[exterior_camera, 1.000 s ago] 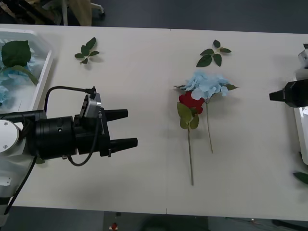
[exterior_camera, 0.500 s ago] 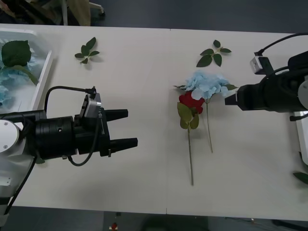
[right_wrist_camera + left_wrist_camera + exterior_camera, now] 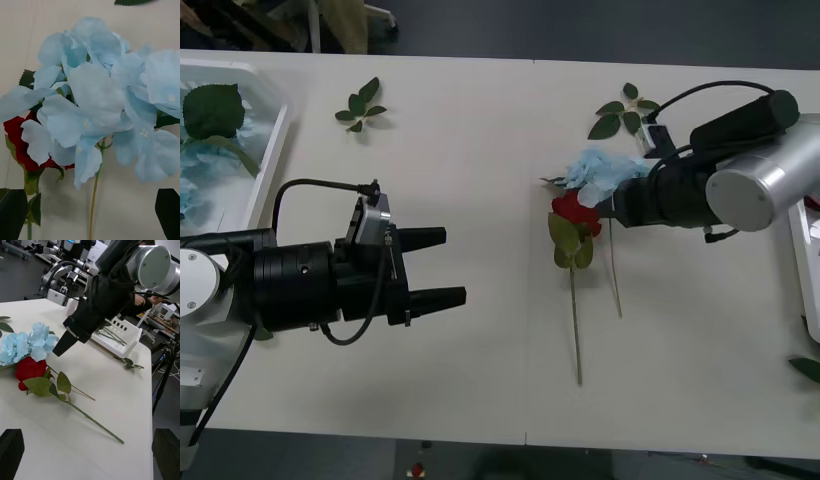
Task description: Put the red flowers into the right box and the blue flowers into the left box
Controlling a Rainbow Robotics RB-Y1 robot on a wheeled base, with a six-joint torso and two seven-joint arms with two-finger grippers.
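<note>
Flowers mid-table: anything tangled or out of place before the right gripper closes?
Yes. The blue flower lies partly over the red rose, heads overlapping, so a grab may catch both. The right gripper, open, sits at them. The left gripper waits open.

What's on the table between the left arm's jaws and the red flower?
Nothing: in the front view the table is bare from the left gripper across to the red flower. Its jaws are open.
</note>
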